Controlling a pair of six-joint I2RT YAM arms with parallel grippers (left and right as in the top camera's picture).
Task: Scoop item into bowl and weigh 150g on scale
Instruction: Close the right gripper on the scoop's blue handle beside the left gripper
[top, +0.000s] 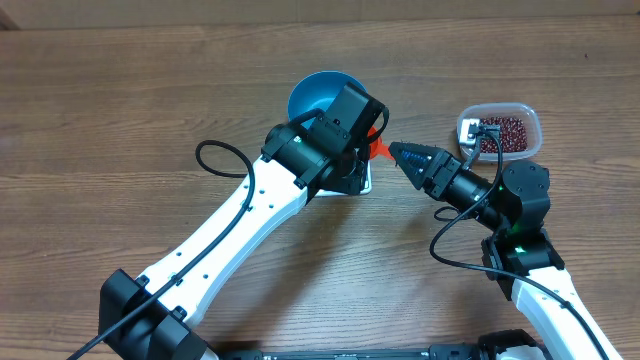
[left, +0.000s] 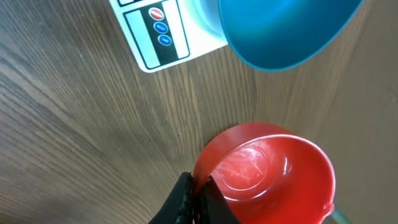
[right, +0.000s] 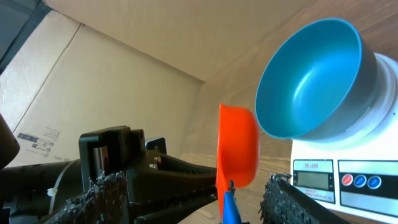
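The blue bowl (right: 308, 78) stands on the white scale (right: 348, 180), and its inside shows no beans. My left gripper (left: 198, 188) is shut on the rim of the orange-red scoop (left: 267, 171), holding it just beside the bowl (top: 315, 92). The scoop (right: 239, 146) looks empty. Its blue handle (right: 229, 208) points between the fingers of my right gripper (right: 193, 193), which stands open around it without touching. The red-brown beans (top: 503, 135) lie in a clear tub at the right.
The clear plastic tub (top: 530, 125) sits behind my right arm (top: 515, 195). My left arm (top: 250, 215) crosses the table's middle and covers part of the scale (top: 366, 182). A cardboard wall (right: 124, 74) rises behind the table.
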